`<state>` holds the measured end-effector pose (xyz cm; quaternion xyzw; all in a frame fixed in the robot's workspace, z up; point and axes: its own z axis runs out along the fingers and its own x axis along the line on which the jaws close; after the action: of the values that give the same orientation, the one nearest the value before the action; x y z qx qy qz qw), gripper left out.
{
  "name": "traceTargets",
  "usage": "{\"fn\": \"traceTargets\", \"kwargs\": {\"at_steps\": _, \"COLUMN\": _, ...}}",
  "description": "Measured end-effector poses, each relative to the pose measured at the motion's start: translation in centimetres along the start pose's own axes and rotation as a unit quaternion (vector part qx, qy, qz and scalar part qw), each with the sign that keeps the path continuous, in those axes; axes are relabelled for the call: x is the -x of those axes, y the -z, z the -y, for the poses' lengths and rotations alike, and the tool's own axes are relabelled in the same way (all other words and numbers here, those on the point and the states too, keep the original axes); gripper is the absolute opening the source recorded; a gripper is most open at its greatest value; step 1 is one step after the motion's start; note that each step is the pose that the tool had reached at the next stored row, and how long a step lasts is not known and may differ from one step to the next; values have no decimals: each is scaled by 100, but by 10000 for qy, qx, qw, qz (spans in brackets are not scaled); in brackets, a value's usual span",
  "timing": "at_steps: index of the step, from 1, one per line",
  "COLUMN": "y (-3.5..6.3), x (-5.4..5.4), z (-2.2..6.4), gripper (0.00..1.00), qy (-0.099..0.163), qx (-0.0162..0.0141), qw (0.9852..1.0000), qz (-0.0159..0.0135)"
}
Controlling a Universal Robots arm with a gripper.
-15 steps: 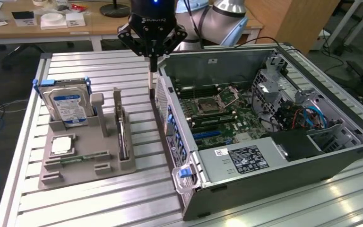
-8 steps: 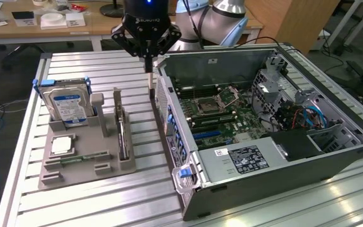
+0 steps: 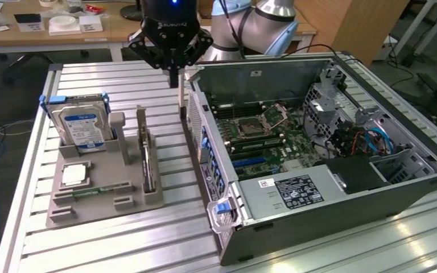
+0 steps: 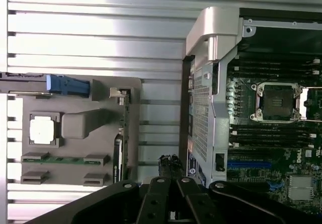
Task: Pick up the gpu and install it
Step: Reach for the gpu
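The gpu [image 3: 148,164] stands on its long edge in a slot of the grey holder tray [image 3: 104,207] on the exterior view's left; it is a thin dark card with a pale bracket at its far end. In the wrist view the gpu [image 4: 118,158] runs along the tray's edge. My gripper [image 3: 174,79] hangs above the table between the tray and the open computer case [image 3: 400,187], shut with nothing between its fingers. The gripper [image 4: 170,164] points down at the bare slats beside the case wall, apart from the card.
The tray also holds a silver hard drive [image 3: 82,129] with blue clips, a processor chip [image 3: 74,175] and a green memory stick [image 3: 89,192]. Inside the case lie the motherboard [image 3: 260,128], its blue slot [image 3: 250,161] and a power supply [image 3: 298,190]. Desks stand behind.
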<state>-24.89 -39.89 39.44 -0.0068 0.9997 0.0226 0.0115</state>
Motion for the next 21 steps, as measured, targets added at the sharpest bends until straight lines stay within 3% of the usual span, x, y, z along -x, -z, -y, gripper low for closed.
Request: {"fn": "traceTargets", "kwargs": {"at_steps": 21, "y": 11, "x": -561, "z": -8, "gripper": 11, "qy": 16, "qx": 1, "qw": 10000, "qz": 0}}
